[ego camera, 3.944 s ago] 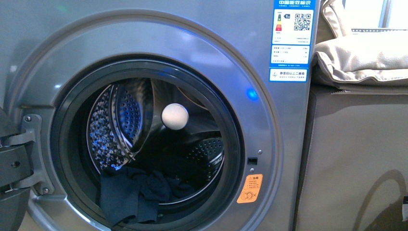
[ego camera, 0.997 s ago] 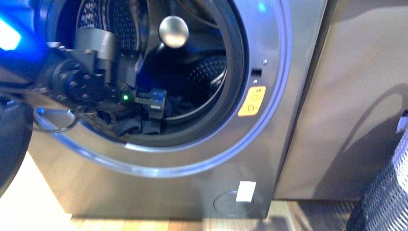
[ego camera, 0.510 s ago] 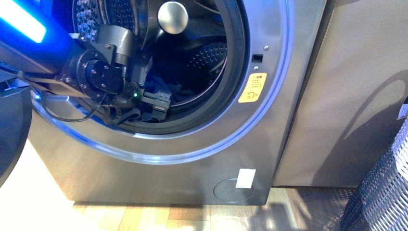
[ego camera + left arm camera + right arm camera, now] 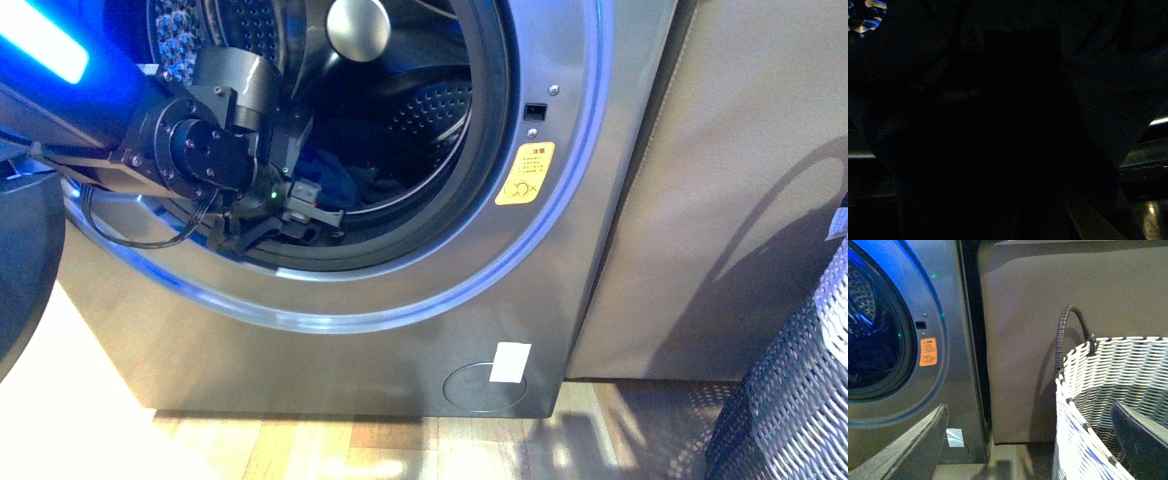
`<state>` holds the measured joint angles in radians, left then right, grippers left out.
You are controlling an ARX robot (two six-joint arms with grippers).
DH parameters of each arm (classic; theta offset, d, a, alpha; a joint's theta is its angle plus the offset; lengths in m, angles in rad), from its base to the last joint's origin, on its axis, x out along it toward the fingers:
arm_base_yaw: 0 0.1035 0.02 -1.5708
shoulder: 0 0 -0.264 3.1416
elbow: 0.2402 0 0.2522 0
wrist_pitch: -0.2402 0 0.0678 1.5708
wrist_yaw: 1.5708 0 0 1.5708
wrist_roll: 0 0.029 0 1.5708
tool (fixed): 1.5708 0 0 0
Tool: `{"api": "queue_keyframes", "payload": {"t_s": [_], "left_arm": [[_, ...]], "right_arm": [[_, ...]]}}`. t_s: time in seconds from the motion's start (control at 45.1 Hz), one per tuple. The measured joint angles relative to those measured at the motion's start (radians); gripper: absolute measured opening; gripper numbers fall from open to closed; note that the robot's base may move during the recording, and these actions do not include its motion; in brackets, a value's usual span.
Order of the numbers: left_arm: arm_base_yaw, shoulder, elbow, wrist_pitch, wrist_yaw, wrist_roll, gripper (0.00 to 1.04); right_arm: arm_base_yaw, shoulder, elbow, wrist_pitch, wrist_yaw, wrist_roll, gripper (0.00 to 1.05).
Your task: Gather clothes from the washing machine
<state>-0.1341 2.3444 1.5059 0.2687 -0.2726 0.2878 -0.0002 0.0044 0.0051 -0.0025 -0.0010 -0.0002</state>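
Observation:
The grey washing machine (image 4: 420,300) fills the front view, its round opening showing the perforated drum. The dark navy clothes (image 4: 345,182) lie at the drum's bottom front. My left arm reaches into the opening from the left; its gripper (image 4: 318,212) is open at the lower rim, right by the clothes. The left wrist view is dark. My right gripper (image 4: 1028,440) is open and empty, with one finger (image 4: 908,450) toward the machine (image 4: 923,315) and the other over a basket. It is not in the front view.
A white woven basket (image 4: 1098,390) with a dark handle stands to the machine's right, and its edge shows in the front view (image 4: 790,400). A beige sofa side (image 4: 730,200) stands beside the machine. The open porthole door (image 4: 25,270) hangs at the far left. The floor is wooden.
The view has dropped from the upper machine to its lower front. My left arm has come into the drum opening and hardly moved over the last second.

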Motion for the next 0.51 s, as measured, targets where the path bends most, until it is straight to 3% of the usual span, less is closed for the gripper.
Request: {"api": "queue_keyframes", "payload": {"t_s": [0.51], "left_arm": [[0.0, -0.17, -0.264, 0.13, 0.117, 0.023, 0.07]], "right_arm": [[0.0, 0.0, 0.0, 0.0, 0.0, 0.0, 0.97]]}}
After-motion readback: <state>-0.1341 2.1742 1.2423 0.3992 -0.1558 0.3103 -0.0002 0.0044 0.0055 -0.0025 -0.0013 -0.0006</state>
